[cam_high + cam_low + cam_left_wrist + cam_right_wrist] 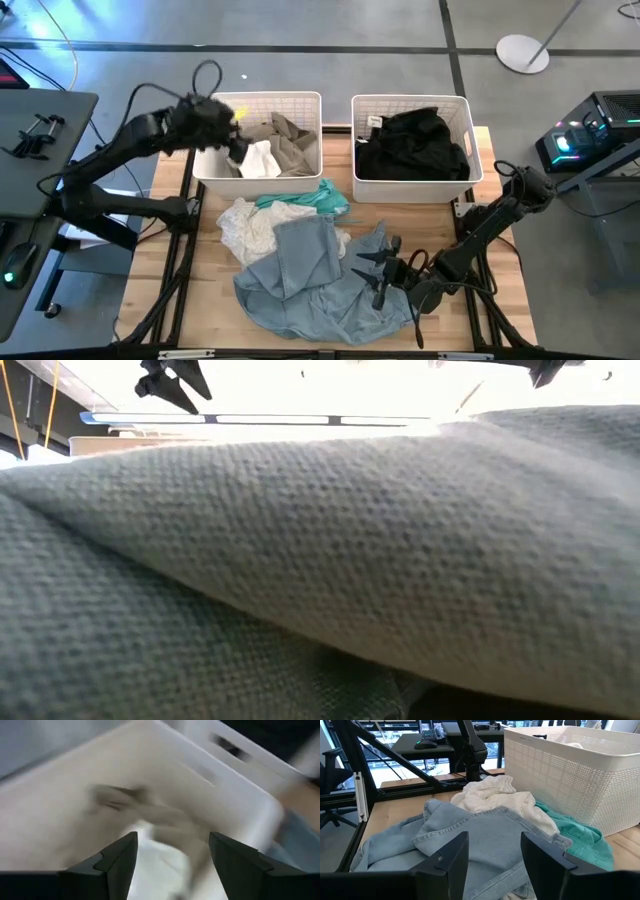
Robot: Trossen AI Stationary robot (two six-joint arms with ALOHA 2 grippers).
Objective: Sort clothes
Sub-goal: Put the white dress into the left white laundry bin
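A light blue-grey denim garment [310,280] lies crumpled on the table's near middle, over a white garment [255,225] and beside a teal one [315,197]. The left basket [300,100] holds tan [290,140] and white [262,160] clothes; the right basket [460,105] holds black clothes [415,145]. My left gripper [235,135] is open over the left basket, above the white cloth [165,865]. My right gripper [378,272] is open and held above the denim's right part [485,835].
The two white slatted baskets stand side by side at the table's far edge. Bare wood [500,250] shows at the right under my right arm and on the left [170,270]. In the low view the denim [320,560] fills nearly the whole picture.
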